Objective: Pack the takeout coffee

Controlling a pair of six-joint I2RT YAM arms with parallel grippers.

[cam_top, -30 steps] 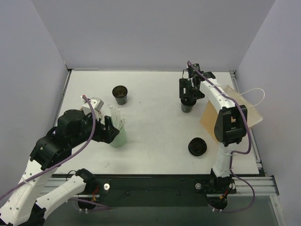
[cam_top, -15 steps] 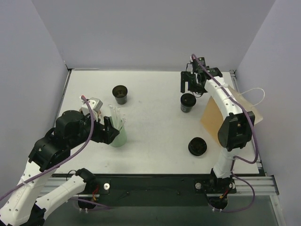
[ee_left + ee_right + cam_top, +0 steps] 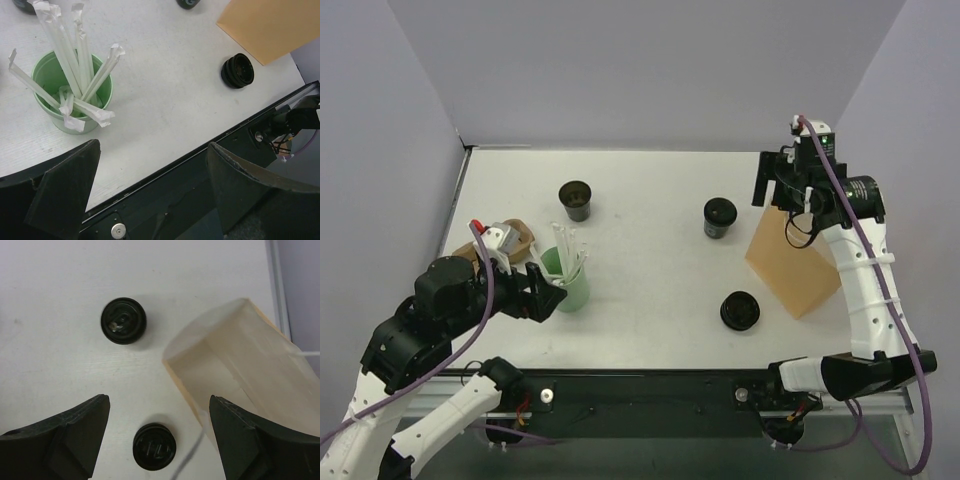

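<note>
Black paper, dark inside as well, forms the takeout coffee (image 3: 720, 217), which is seen standing upright on the white table (image 3: 650, 255), right of centre and towards the far side. It is set near the brown paper bag (image 3: 792, 268), to the bag's left and not touching it. The bag is stood upright, and its open mouth is shown from above in the right wrist view. The right gripper (image 3: 778, 186) is held in the air over the far end of the bag, its jaws spread wide with nothing between them; the coffee and a small stack of black lids (image 3: 740, 311) are seen on the table below. The stack is laid nearer, just left of the bag. At the near left, the left gripper (image 3: 534, 294) is held just beside a green cup (image 3: 567, 283) filled with wrapped straws (image 3: 80, 55), its jaws spread and nothing gripped. A second black cup with a brown inside (image 3: 576, 200) is placed far left of centre, well apart from the coffee.
</note>
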